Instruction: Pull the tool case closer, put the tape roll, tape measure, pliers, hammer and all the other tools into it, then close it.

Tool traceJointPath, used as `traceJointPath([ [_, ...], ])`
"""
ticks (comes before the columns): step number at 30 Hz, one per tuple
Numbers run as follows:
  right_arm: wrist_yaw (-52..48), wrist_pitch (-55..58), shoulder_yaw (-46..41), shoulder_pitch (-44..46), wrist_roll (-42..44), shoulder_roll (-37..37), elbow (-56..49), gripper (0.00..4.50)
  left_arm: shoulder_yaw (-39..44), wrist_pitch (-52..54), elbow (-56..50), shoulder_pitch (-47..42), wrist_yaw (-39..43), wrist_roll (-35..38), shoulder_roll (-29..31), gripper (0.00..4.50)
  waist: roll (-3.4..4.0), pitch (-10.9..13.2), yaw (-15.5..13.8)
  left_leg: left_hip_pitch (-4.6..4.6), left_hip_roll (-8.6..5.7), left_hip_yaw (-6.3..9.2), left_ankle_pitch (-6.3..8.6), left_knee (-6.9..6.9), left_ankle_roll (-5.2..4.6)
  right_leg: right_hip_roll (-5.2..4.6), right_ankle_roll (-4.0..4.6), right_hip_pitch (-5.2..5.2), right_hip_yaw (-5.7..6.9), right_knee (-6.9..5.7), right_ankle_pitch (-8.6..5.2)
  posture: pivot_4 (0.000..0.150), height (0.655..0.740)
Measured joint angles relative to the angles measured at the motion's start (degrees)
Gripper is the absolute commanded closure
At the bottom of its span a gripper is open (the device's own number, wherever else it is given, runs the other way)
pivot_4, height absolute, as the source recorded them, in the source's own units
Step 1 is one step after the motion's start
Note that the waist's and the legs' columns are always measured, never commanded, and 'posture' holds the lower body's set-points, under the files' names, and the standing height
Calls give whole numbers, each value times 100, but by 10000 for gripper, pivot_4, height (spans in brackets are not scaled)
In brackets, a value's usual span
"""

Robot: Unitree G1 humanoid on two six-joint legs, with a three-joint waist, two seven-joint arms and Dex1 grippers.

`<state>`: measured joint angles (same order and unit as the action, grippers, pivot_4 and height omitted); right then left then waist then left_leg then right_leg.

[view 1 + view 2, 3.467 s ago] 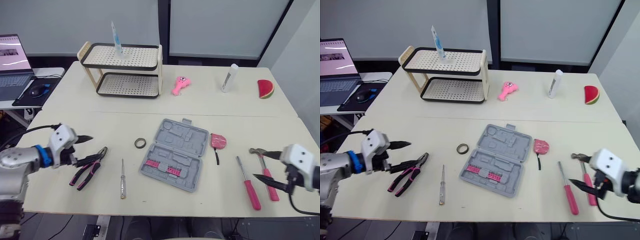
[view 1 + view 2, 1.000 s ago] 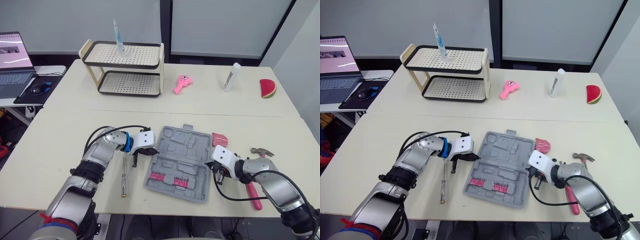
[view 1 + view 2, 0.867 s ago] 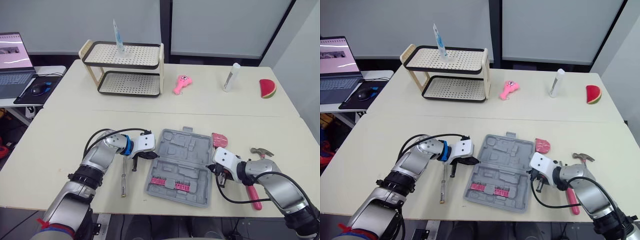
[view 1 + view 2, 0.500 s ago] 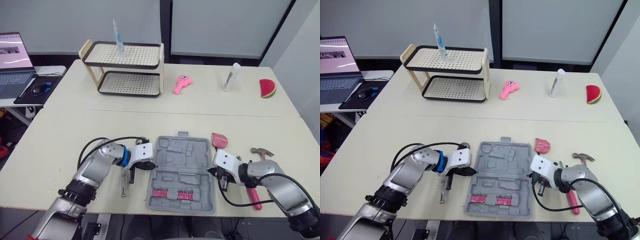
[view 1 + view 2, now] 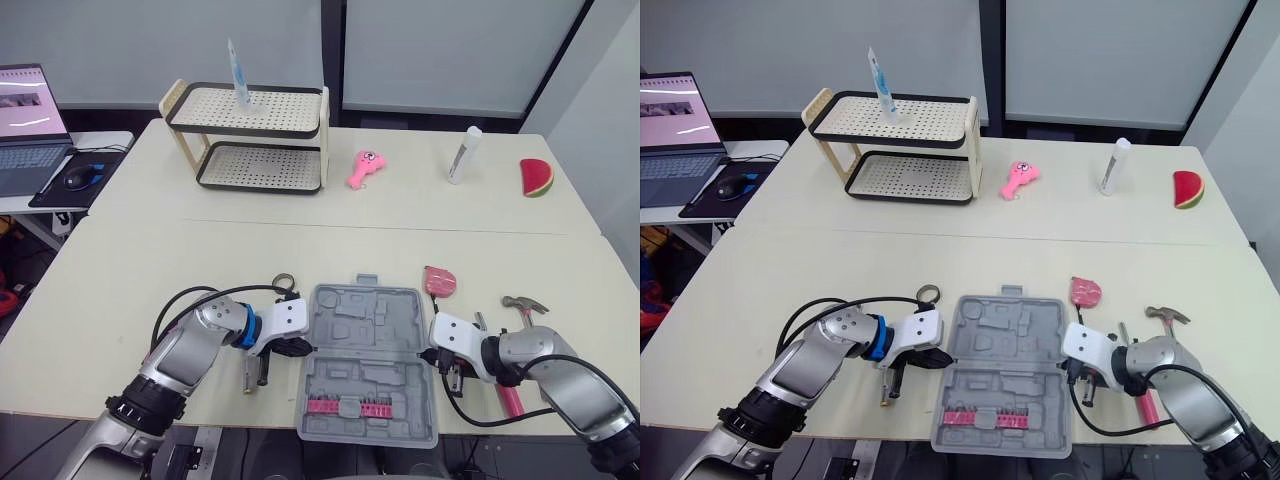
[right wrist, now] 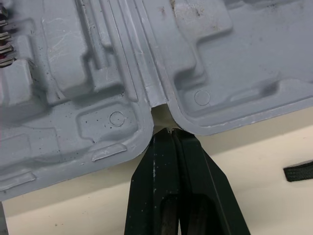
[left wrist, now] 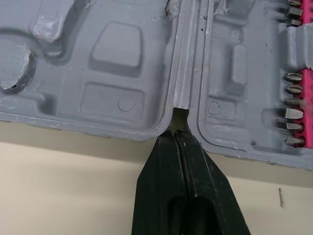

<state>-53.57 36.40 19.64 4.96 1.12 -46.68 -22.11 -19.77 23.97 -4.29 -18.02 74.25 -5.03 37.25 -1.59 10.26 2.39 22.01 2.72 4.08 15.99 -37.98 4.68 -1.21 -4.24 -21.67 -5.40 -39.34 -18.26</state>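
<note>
So the open grey plastic tool case (image 5: 367, 365) lies flat near the front edge of the cream bench (image 5: 130, 270), with the pink bit row in its near half. The left pincer (image 5: 300, 347) sits at its left side and the right pincer (image 5: 436, 357) at its right. Both have their fingers pressed together, tips poked into the hinge notch. The small dark tape roll (image 5: 283, 285) is just past the case's far left corner. The pink tape measure (image 5: 439, 280) is near the far right corner, and the steel-headed hammer (image 5: 522, 305) is further right.
</note>
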Motion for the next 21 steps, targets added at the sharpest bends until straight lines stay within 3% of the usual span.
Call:
traceJointPath([
  [21, -8, -65, 179, -65, -33, -56, -63, 44756, -85, 191, -289, 172, 0, 59, 193, 45000, 0, 0, -11, -1, 0, 2, 0, 1, 0, 0, 0, 9, 2, 13, 0, 1500, 7350],
])
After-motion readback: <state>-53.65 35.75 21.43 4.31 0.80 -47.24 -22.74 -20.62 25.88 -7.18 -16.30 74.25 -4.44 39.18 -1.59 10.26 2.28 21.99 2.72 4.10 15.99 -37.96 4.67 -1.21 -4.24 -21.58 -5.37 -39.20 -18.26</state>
